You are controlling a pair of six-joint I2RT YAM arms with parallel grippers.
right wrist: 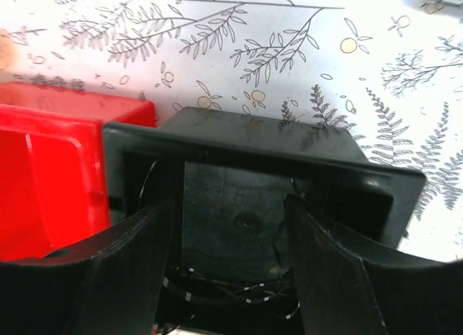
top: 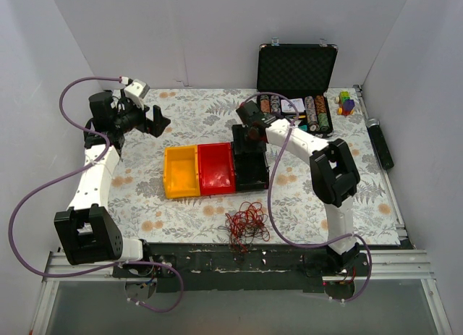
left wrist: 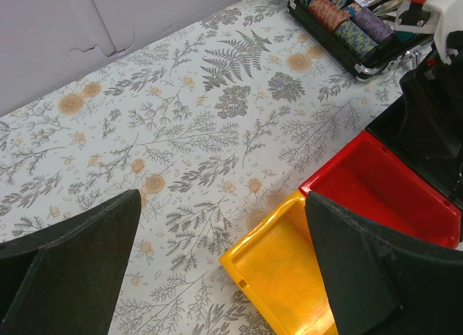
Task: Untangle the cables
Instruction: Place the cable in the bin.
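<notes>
Cables (top: 246, 223) in a loose red and black tangle at the near edge of the tabletop (top: 181, 107), with both tools open and away from them.

Nearest, the tangle lies midway along the near edge, and neither tool touches it. Beyond it stands a row of three bins: yellow bin (top: 181, 172), red bin (top: 217, 168), black bin (top: 253, 177). The right tool (right wrist: 231, 241) hangs over the black bin with its jaws spread and nothing between them. A thin dark strand (right wrist: 217, 295) with pale flecks lies curled on the bin floor beneath it. The left tool (left wrist: 221, 270) is raised towards the far left corner, jaws wide and empty. An open case (top: 296, 67) of chips sits at the far edge. The step looks like dropping off one separated strand. To do it well, the right tool should rise straight up so its fingers do not snag the strand. It should then pinch a single outer loop of the tangle while the left tool pins the rest.
</notes>
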